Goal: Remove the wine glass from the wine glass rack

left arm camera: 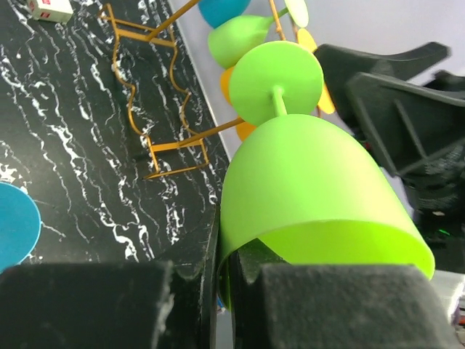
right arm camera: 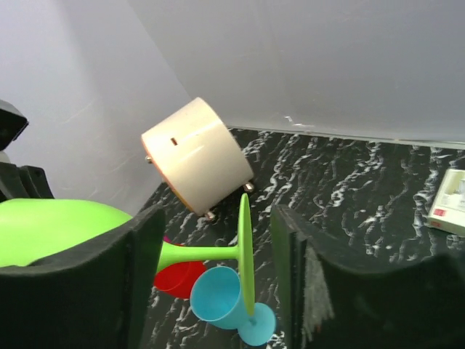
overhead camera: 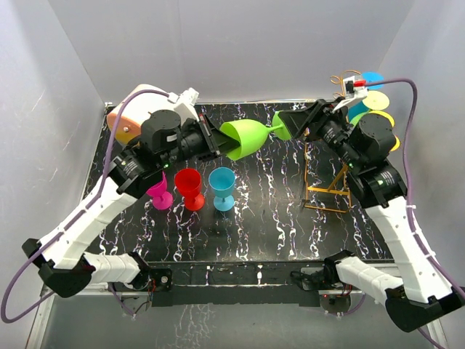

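Observation:
A green wine glass (overhead camera: pixel 247 137) lies sideways in the air above the table's back middle. My left gripper (overhead camera: pixel 221 145) is shut on its bowl rim, one finger inside and one outside, as the left wrist view (left arm camera: pixel 225 269) shows on the glass (left arm camera: pixel 312 182). My right gripper (overhead camera: pixel 287 125) is open, its fingers either side of the glass's foot (right arm camera: pixel 245 254) and apart from it. The orange-gold wire wine glass rack (overhead camera: pixel 327 190) stands at the right, behind my right arm, with blue (overhead camera: pixel 373 78) and yellow (overhead camera: pixel 374 98) glasses still hanging on it.
Magenta (overhead camera: pixel 160 195), red (overhead camera: pixel 189 187) and blue (overhead camera: pixel 221 187) glasses stand left of centre. A cream-and-orange drum (overhead camera: pixel 123 123) lies at the back left, also in the right wrist view (right arm camera: pixel 200 153). A small white box (right arm camera: pixel 450 203) lies on the table. White walls enclose the table.

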